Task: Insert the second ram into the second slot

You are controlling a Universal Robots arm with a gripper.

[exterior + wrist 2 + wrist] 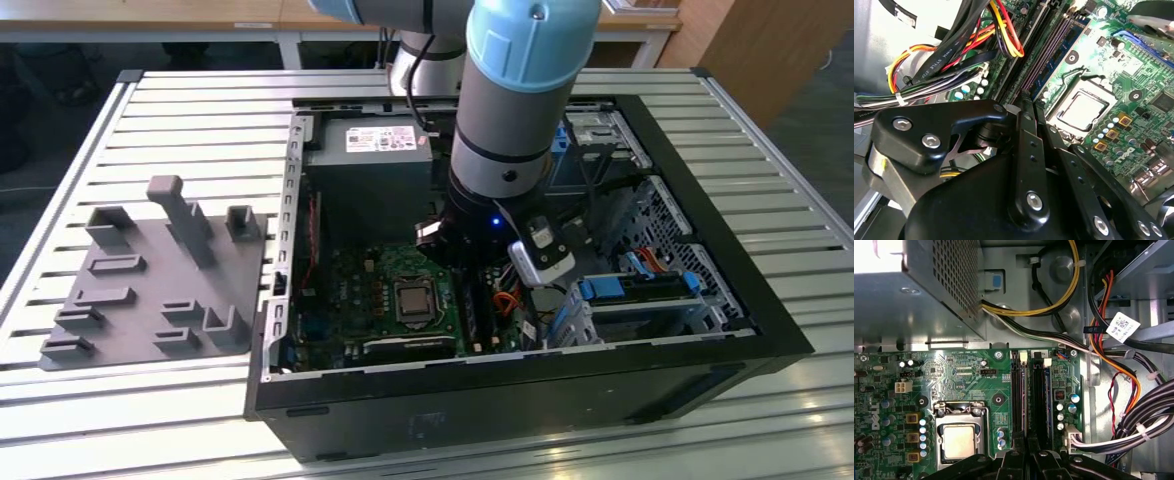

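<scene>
Table (174, 100): a slatted metal top is carrying everything.
Computer case (534, 378): black, it is lying on the table with its open side facing up, toward the exterior view's right.
Arm (521, 90): grey and light blue, it is reaching down from the far side into the middle of the case.
Holder plate (134, 345): grey, with posts and blocks, it is lying just beside the case on the exterior view's left.
Power supply (367, 180) (929, 290): a grey box is sitting in the far part of the case.
Motherboard (360, 290) (954, 370): green, it is lying on the case floor, nearer than the power supply.
Cables (954, 50) (1114, 365): black, yellow, orange and red bundles are running beside the board.
Drive caddy (641, 287): blue, it is sitting in the case at the exterior view's right.
Gripper (1027, 446) (1031, 112): black, it is hanging low over the memory slots (1041, 400). Its fingers are standing close together and seem to be clamping the stick's end.
Processor socket (411, 298) (956, 440): it is lying near the slots.
Second ram (1025, 400) (1051, 56): the thin blue stick is standing edge-up along one slot. How deep it is sitting, I cannot tell.
</scene>
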